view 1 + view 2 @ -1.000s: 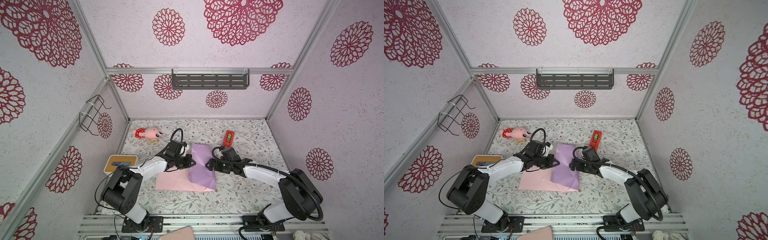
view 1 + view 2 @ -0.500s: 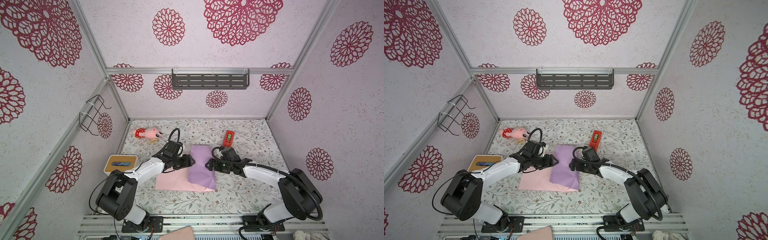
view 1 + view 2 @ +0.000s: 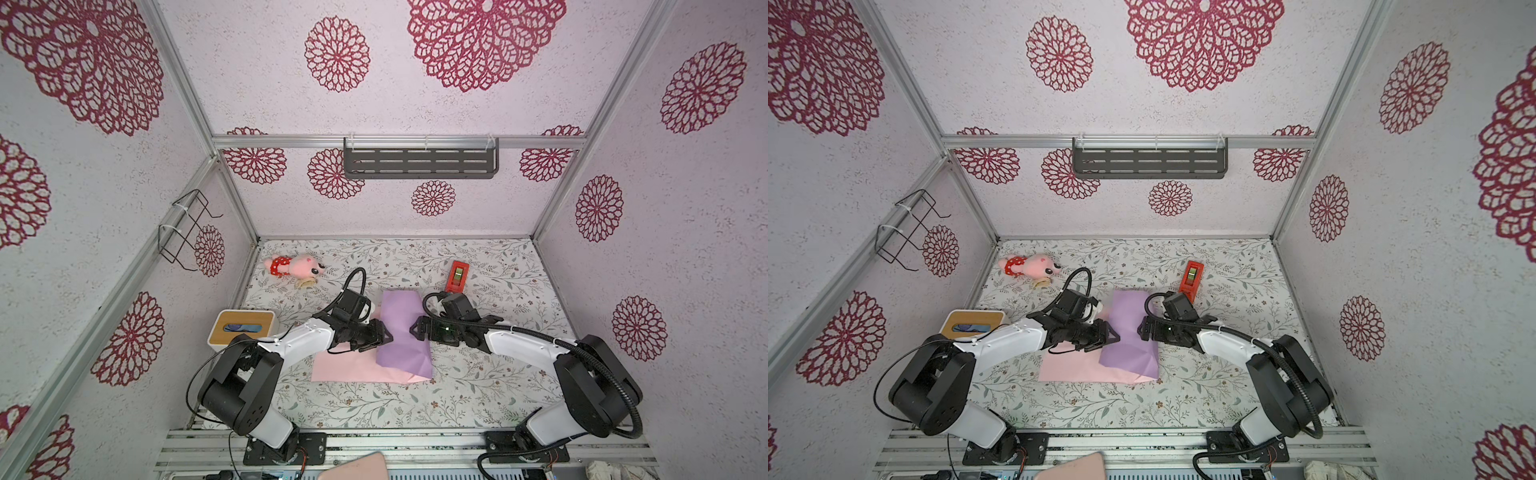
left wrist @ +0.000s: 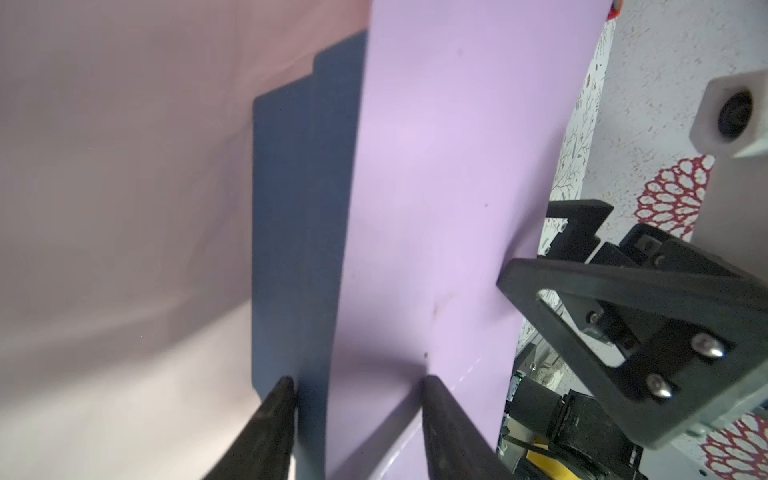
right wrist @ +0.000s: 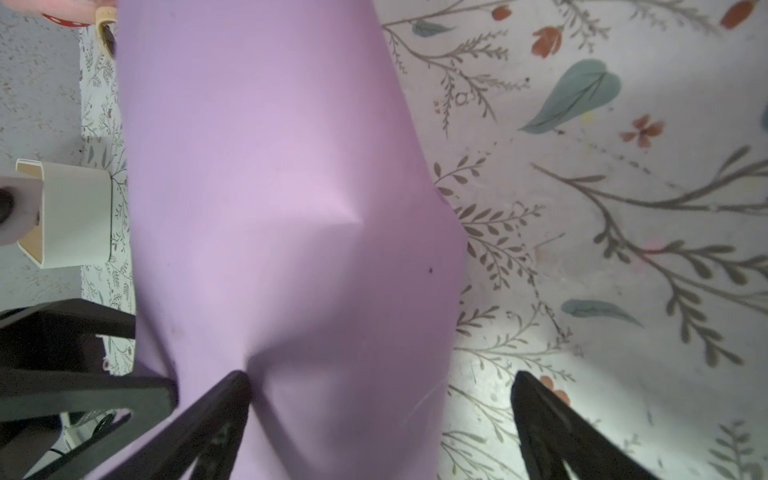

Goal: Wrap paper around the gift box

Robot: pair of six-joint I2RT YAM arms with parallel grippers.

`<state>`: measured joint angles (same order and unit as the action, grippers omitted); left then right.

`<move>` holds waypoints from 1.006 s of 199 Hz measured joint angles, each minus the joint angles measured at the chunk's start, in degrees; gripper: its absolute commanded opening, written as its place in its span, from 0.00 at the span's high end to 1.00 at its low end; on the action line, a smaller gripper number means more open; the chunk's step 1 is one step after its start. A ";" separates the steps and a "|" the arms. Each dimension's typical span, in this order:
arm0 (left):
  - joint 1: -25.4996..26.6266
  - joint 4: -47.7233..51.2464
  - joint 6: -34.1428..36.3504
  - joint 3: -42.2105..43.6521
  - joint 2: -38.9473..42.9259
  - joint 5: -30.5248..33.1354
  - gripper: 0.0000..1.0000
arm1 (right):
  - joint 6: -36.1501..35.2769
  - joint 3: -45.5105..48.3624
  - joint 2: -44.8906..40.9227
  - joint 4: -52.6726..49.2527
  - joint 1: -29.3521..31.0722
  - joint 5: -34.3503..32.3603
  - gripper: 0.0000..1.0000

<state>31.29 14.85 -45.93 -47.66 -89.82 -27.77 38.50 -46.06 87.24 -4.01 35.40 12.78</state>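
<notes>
The gift box (image 4: pixel 299 216) lies on the paper (image 3: pixel 401 332), under its folded lilac flap; the right pincer (image 5: pixel 381 376), spread wide, dents the flap; the left pincer (image 4: pixel 357 382) is half-parted, grip unclear; best to press flat, flap taut along the box edge.

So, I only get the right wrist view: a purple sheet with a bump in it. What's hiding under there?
Observer: A navy-blue gift box. The left wrist view shows its side poking out from under the paper.
Operator: Is the whole sheet purple?
Observer: No. In both top views its other face is pale pink, spread flat on the table.
Operator: Any tape around?
Observer: Yes, a red tape dispenser sits on the table beyond the right gripper.
</notes>
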 measured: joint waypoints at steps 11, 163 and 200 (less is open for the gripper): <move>0.17 -0.44 -0.15 0.07 0.00 -0.07 0.59 | -0.42 -0.74 0.28 -0.72 -0.15 -0.13 0.01; 0.55 -2.12 -0.63 0.94 0.02 0.15 0.64 | -8.94 13.16 -30.21 -16.02 9.53 -9.09 0.07; 0.55 -2.12 -0.66 0.94 0.02 0.20 0.64 | -9.01 19.71 -29.68 -12.61 17.68 -14.01 0.04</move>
<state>31.83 12.73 -46.59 -46.72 -89.80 -27.57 29.50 -26.35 57.56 -16.62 53.08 -1.23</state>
